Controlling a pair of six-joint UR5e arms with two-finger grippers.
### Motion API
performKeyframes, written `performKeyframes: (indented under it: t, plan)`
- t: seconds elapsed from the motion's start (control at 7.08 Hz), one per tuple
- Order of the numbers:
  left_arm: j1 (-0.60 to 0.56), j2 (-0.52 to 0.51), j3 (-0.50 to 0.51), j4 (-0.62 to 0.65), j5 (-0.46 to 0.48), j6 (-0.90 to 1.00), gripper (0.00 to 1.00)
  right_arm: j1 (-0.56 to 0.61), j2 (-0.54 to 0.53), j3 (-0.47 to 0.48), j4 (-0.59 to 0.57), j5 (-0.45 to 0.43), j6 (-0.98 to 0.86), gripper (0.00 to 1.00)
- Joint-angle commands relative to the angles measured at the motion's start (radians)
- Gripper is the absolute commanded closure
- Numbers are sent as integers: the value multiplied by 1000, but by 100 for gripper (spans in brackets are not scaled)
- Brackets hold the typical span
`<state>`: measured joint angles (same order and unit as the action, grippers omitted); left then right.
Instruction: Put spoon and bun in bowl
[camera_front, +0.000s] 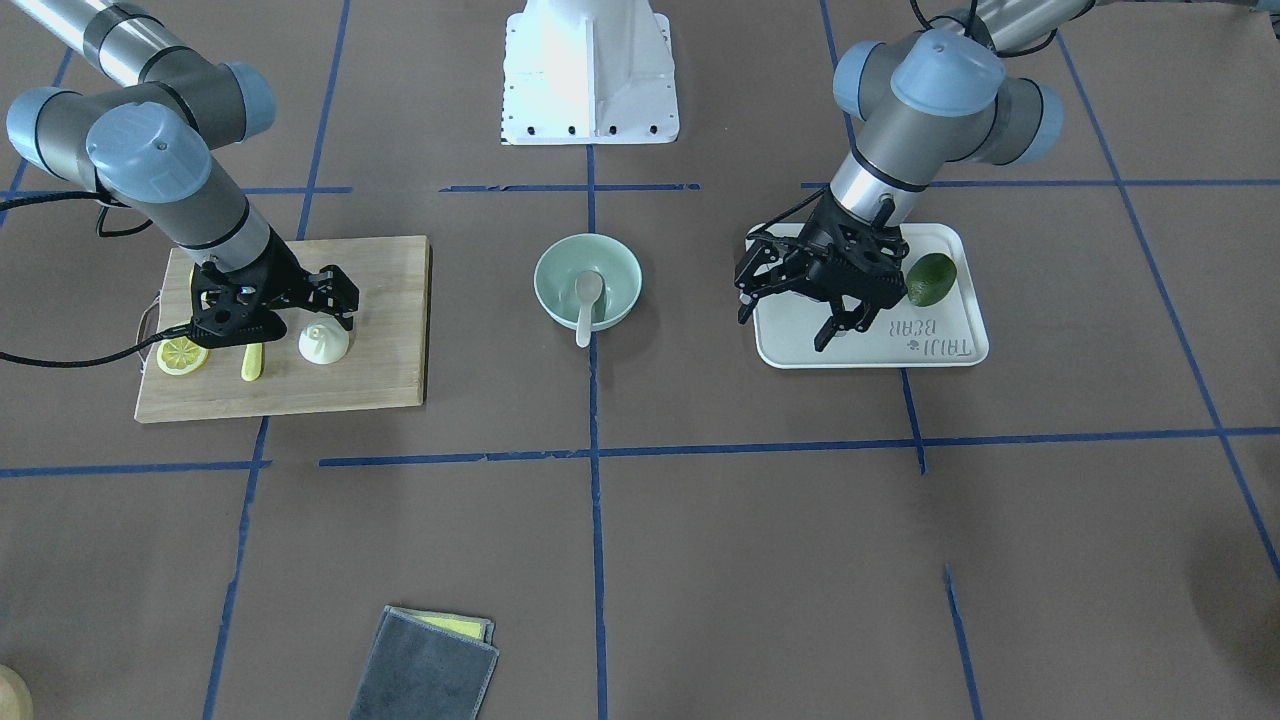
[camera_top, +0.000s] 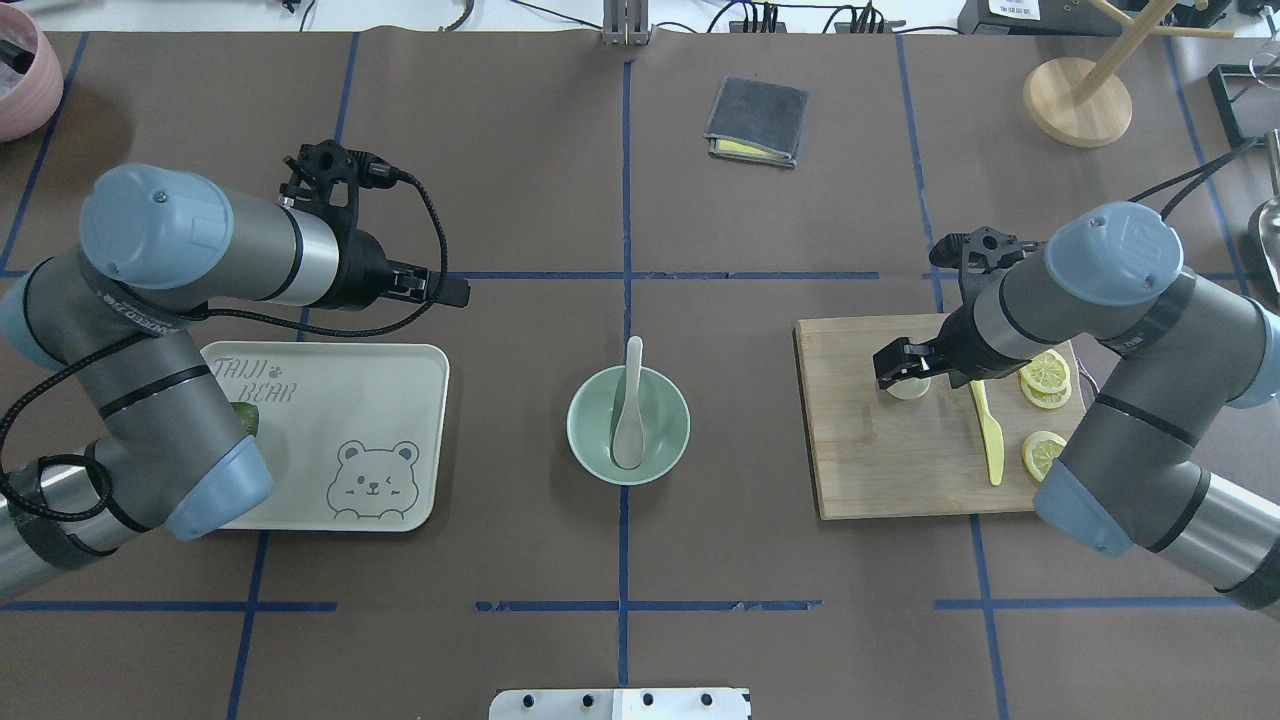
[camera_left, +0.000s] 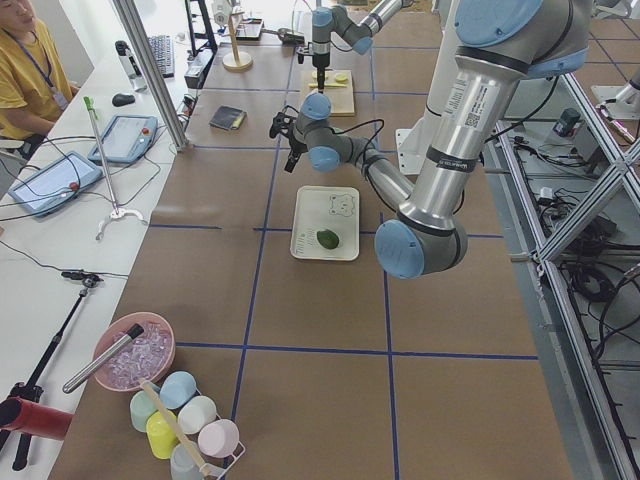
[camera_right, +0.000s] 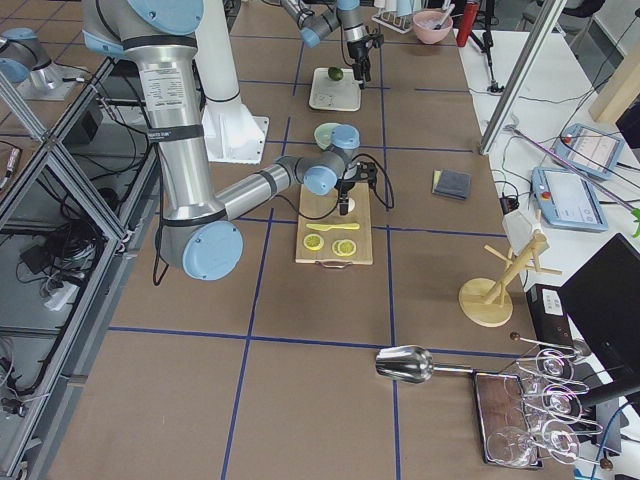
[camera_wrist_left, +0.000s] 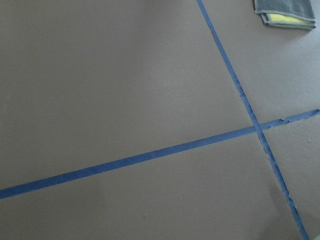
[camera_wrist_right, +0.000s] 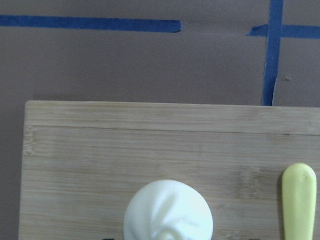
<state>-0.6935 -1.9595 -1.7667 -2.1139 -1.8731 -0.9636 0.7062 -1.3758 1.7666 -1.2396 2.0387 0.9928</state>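
The off-white spoon (camera_front: 588, 300) lies in the mint-green bowl (camera_front: 548, 272) at the table's middle, its handle over the rim; the overhead view shows the spoon (camera_top: 630, 410) and bowl (camera_top: 585, 442) too. The white pleated bun (camera_front: 325, 345) sits on the wooden cutting board (camera_front: 385, 330). My right gripper (camera_front: 340, 297) hangs open just above the bun, which it partly hides in the overhead view (camera_top: 908, 390). The right wrist view shows the bun (camera_wrist_right: 168, 212) at its bottom edge. My left gripper (camera_front: 790, 315) is open and empty above the table, just beyond the tray (camera_front: 940, 352).
A green avocado (camera_front: 930, 278) lies on the tray. Lemon slices (camera_front: 182, 355) and a yellow knife (camera_front: 252, 362) lie on the board beside the bun. A folded grey cloth (camera_front: 425, 665) lies on the far side of the table. A wooden stand (camera_top: 1078, 100) is at the far right.
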Motion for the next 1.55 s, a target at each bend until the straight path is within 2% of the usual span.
performKeyframes:
  t: [0.0, 0.14, 0.28, 0.42, 0.71, 0.85, 0.99, 1.27, 1.41]
  plan:
    - [0, 1, -2, 0, 0, -3, 1, -25, 12, -1, -12, -41, -11, 14]
    - [0, 1, -2, 0, 0, -3, 1, -30, 23, -4, -15, -46, -11, 15]
    - [-1, 1, -2, 0, 0, -3, 1, -30, 21, -6, -15, -48, -11, 21]
    - [-1, 2, -3, 0, 0, -3, 1, -30, 21, -7, -15, -51, -11, 35]
    - [-1, 4, -3, 0, 2, -6, 1, -28, 23, -6, -15, -75, -11, 74]
    - [-1, 4, -5, 0, 2, -6, 1, -27, 23, 0, -17, -75, -11, 82]
    - [-1, 4, -8, 0, 2, -6, 1, -16, 30, 11, -17, -71, -11, 84]
    - [-1, 4, -32, 0, 0, -26, 1, -40, 166, 20, -33, -71, 45, 82]
    - [-3, 5, -45, 0, 2, -35, 1, -112, 235, 25, -34, -93, 193, 81]
